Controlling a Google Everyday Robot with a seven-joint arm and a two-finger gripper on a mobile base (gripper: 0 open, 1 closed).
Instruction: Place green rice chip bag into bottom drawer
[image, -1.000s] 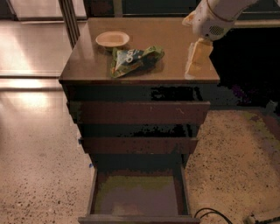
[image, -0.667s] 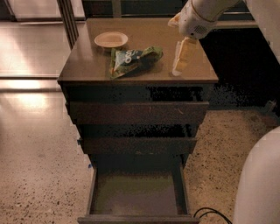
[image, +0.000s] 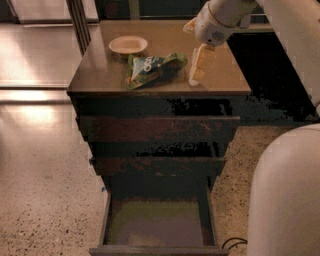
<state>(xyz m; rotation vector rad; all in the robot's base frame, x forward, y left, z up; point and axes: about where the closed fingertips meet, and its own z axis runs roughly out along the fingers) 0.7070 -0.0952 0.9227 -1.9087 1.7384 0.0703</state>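
Your pincer (image: 197, 74): hung tip-down over the right part of the bench (image: 95, 77), just beside the right end of the green rice chip bag (image: 152, 69); it was spread wide open.
Green rice chip bag: lay crumpled on the bench top, near the front edge.
Round beige bowl (image: 128, 45): stood behind the bag, to its left.
Bottom drawer (image: 157, 227): stood pulled out well beyond the two shallower drawers (image: 157, 130) above it, greenish-grey floor showing.

Pale, seemingly plastic hand (image: 195, 76) above glossy wood top (image: 97, 70), crinkly bag (image: 152, 69)
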